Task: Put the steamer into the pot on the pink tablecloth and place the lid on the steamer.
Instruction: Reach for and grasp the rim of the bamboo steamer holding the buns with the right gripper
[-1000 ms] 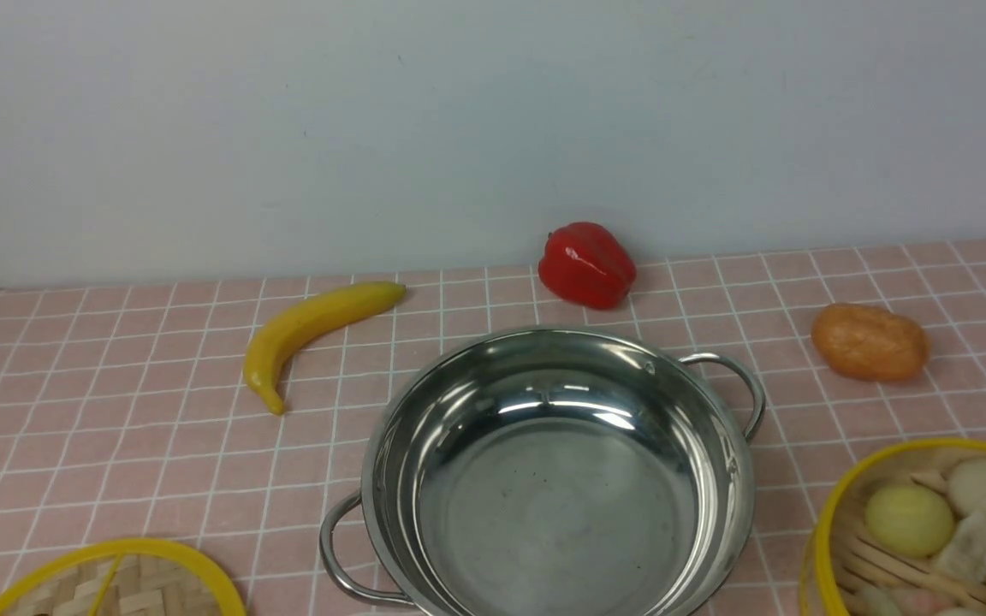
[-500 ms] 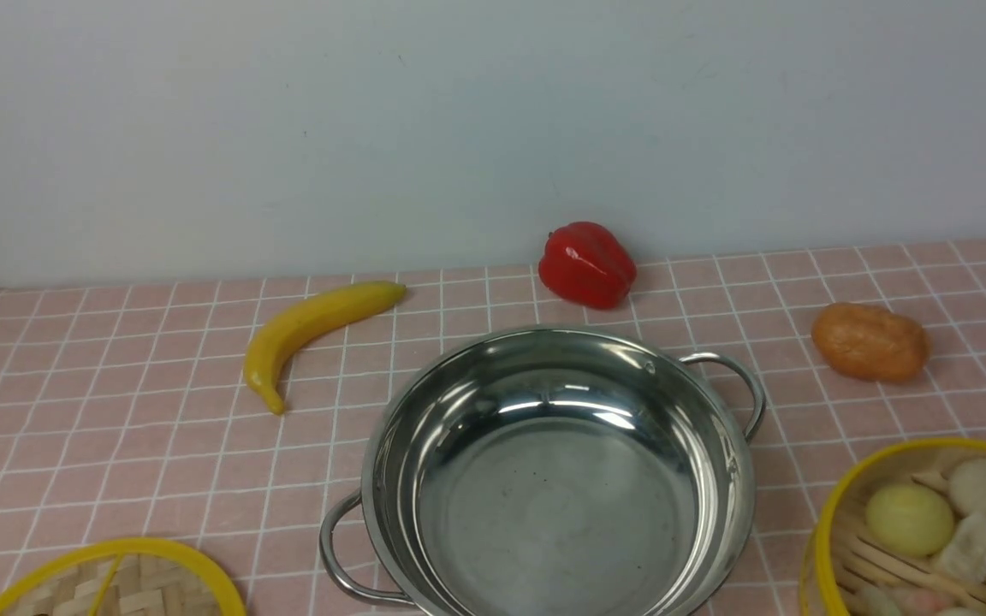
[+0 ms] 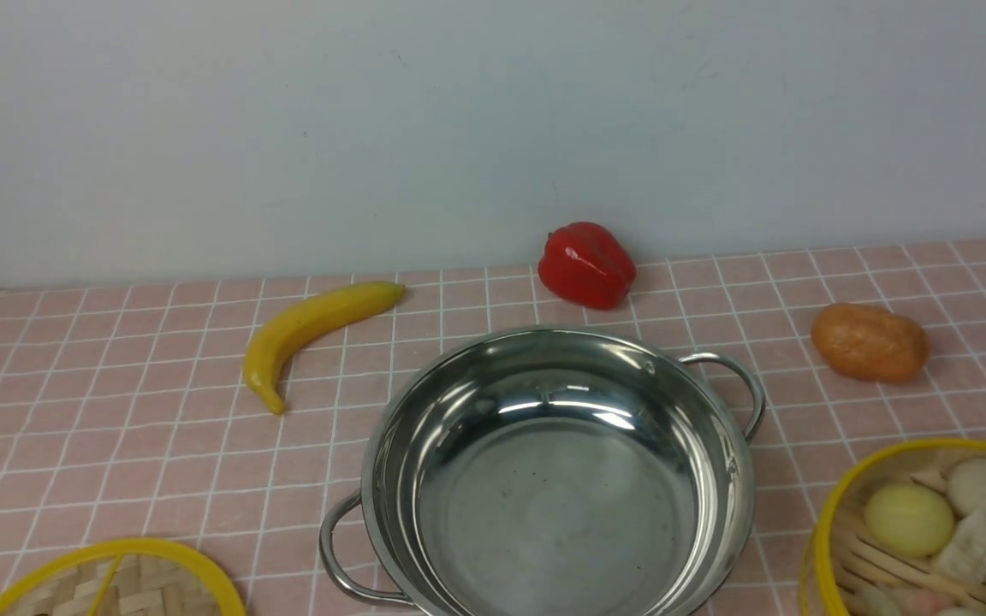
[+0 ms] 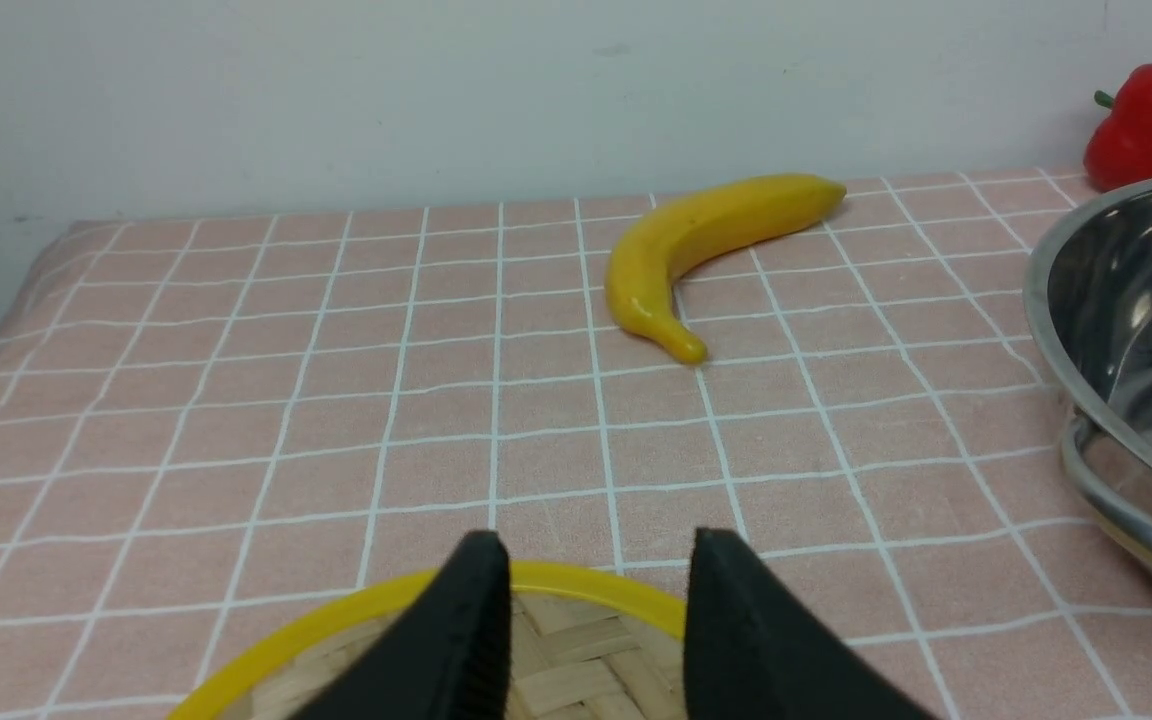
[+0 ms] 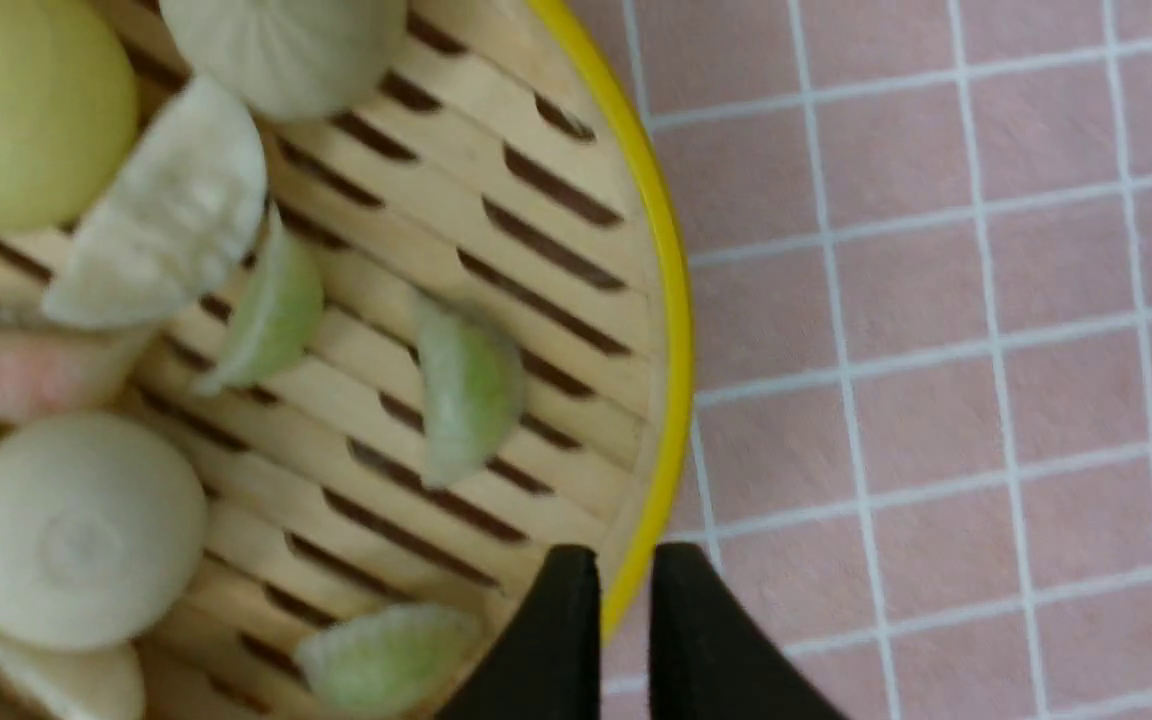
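Observation:
The steamer [image 3: 929, 446], a bamboo basket with a yellow rim and several buns and dumplings, stands at the front right on the pink tablecloth [image 3: 116, 411]. My right gripper [image 5: 626, 560] is closing above the steamer's rim. The shiny pot [image 3: 544, 505] sits empty in the middle. The lid [image 3: 142, 590], a flat woven disc, lies at the front left. My left gripper [image 4: 598, 545] hangs open over the lid's far rim [image 4: 586, 670]. Neither gripper shows in the front view.
A yellow banana [image 3: 305, 329] lies behind and left of the pot. A red pepper [image 3: 587, 263] stands near the back wall. An orange-brown lump [image 3: 870, 342] rests at the right, behind the steamer. The pot's loop handles [image 3: 737, 376] stick out to the sides.
In the front view the steamer's buns shift by a hair. Pot, lid and the other items stay where they were.

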You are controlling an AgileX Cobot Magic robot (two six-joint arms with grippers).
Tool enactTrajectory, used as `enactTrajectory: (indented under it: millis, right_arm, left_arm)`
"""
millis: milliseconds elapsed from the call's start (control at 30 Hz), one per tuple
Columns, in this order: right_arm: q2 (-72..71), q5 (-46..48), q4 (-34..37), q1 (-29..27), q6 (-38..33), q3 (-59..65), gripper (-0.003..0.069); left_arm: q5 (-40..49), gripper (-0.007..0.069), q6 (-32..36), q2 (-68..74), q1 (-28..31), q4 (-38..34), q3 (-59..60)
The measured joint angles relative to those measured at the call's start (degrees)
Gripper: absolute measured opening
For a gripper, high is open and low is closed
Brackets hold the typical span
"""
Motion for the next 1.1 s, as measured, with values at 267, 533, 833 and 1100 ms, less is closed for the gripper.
enactTrajectory:
  millis: [267,533,833,1100]
  right_arm:
    - [13.33,-6.85,1.11,-3.47,-1.73,0.0,0.0046]
    - [20.13,-9.3,-0.97,-3.47,-3.18,0.0,0.0244]
    - [21.52,-12.01,-4.69,-3.47,-1.0,-0.07,0.0306]
    - [29.2,-13.76,-5.34,-3.47,-0.81,-0.12,0.0193]
  left_arm:
    - [0.0,0.0243,0.0,0.0,0.0,0.0,0.0]
    - [0.0,0.0243,0.0,0.0,0.0,0.0,0.0]
    - [0.0,0.0243,0.0,0.0,0.0,0.0,0.0]
    - [0.0,0.0243,0.0,0.0,0.0,0.0,0.0]
